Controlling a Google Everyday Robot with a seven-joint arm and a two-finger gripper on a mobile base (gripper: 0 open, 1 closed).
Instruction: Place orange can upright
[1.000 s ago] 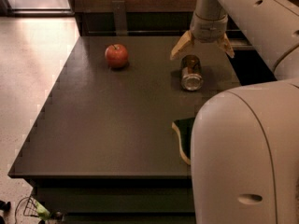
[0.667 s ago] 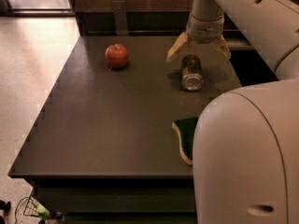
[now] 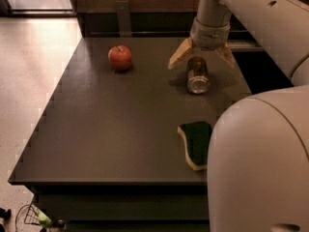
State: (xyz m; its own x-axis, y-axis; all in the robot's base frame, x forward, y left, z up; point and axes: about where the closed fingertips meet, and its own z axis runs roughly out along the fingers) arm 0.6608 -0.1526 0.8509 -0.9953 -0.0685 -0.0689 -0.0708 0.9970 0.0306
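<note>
Dim warm light, glare on floor [image 3: 29, 62] at left. Gripper [image 3: 202, 61] hangs spread over the lying orange can [image 3: 198, 77], soft shadow beside it on table [image 3: 120, 129].

The hand [image 3: 201, 63] above the orange can [image 3: 198, 79] hides its far end; the body [image 3: 260, 158] hides at most the edge of a green pad [image 3: 197, 141].

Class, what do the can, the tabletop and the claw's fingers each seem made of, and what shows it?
The orange can looks like thin metal: its end shines silver. The table seems matte dark laminate or painted board, reflecting dully. The claw, open just above the can, has tan fingers, perhaps plastic or rubber; unclear.
</note>
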